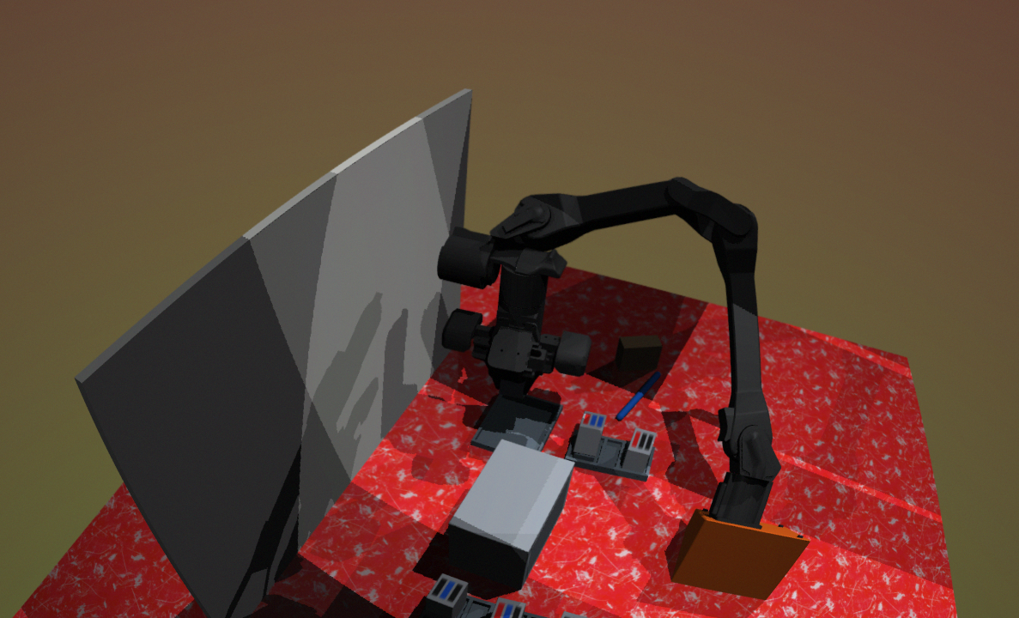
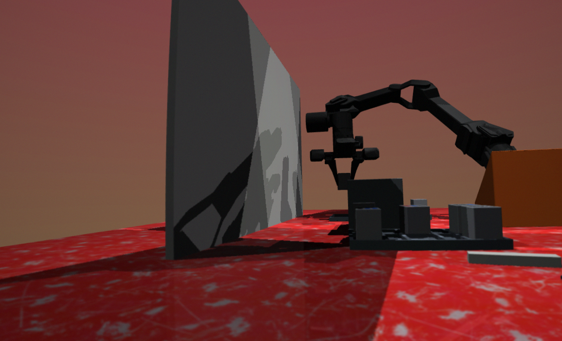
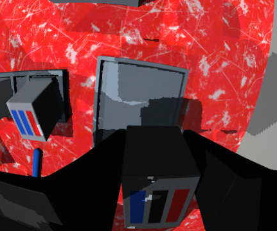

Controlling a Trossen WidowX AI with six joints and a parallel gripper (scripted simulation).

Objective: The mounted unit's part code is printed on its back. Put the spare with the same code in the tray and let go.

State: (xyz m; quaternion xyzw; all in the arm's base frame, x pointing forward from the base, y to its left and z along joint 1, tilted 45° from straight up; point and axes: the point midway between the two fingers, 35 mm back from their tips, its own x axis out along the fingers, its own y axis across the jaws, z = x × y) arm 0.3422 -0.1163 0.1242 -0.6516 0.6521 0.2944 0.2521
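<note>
Broadly, the biggest thing in the scene was the grey upright panel point(image 1: 282, 360), standing on edge along one side of the red speckled table top point(image 1: 820, 430). Next in size came the mounted unit point(image 1: 512, 499), a pale grey block near the table's front, then the orange base block point(image 1: 736, 549) carrying the arm. The tray point(image 3: 140, 90), a shallow grey dish, sat between panel and spare rack point(image 1: 612, 453); two spares stood upright in that rack.

Gripper point(image 3: 160, 176) hung directly over the tray, jaws clamped partway on the chosen spare point(image 3: 160, 184), a small dark block whose label showed blue, black and red bars. In the wrist view the spare sat above the tray's near edge, not yet inside it.

Judged step: carry done, lowering in hand. Next move would need a straight descent until the spare rests on the tray floor, then a jaw release.

Smallest items: a brown box point(image 1: 639, 351) and a blue pen point(image 1: 637, 396), both apart from the tray. Backdrop was a plain brown-olive gradient.
</note>
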